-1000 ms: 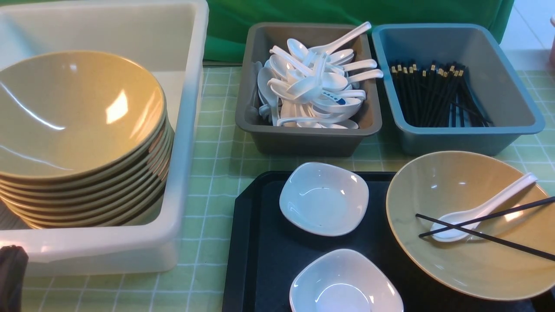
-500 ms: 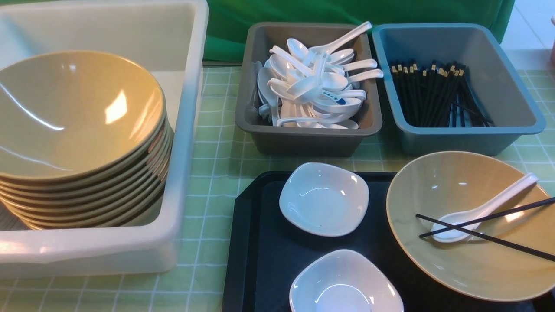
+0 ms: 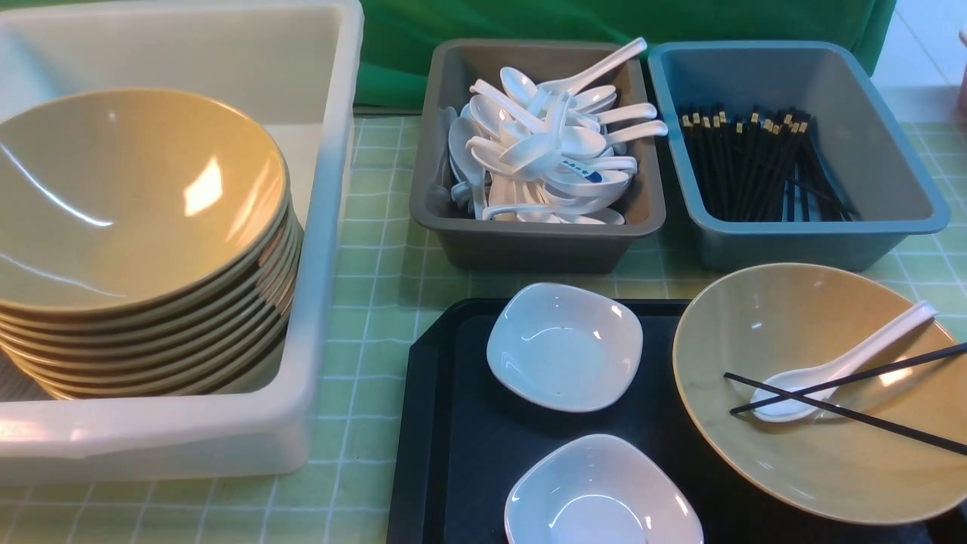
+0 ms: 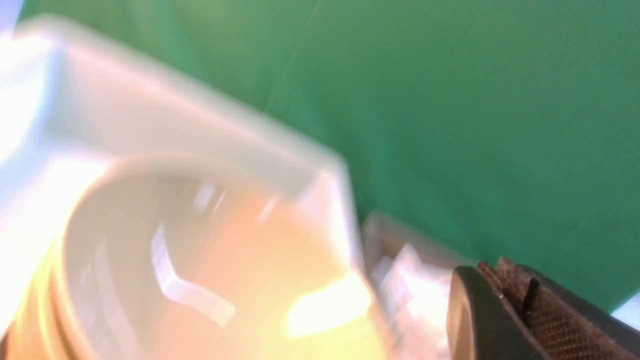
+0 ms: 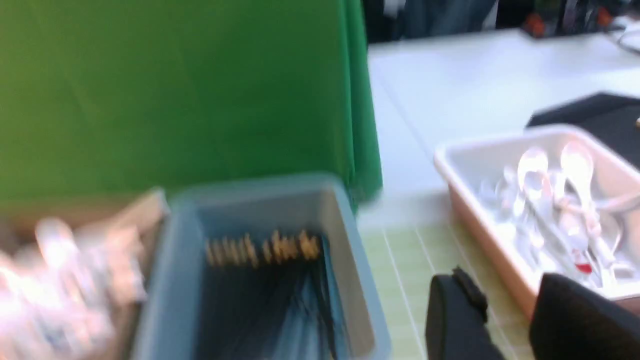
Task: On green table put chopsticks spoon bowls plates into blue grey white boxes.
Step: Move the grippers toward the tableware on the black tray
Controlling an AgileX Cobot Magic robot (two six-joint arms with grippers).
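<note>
A tan bowl (image 3: 801, 453) sits on the black tray (image 3: 453, 423) at front right. A white spoon (image 3: 838, 370) and two black chopsticks (image 3: 846, 412) lie in it. Two small white dishes (image 3: 563, 347) (image 3: 600, 491) are also on the tray. The white box (image 3: 325, 227) holds a stack of tan bowls (image 3: 128, 227). The grey box (image 3: 529, 242) holds spoons and the blue box (image 3: 816, 238) holds chopsticks. Neither gripper shows in the front view. Of my left gripper both black fingers show, shut together, beside the white box (image 4: 200, 130). My right gripper (image 5: 505, 287) is open and empty, near the blue box (image 5: 350, 260).
A pink box (image 5: 470, 200) of white spoons stands to the right of the blue box, in the right wrist view. A green cloth (image 3: 604, 19) hangs behind the boxes. Green checked table (image 3: 378, 287) lies between the white box and the tray.
One second ago a dark part of my left gripper showed at the front view's lower left corner. It has drawn out of view. Nothing on the table has moved.
</note>
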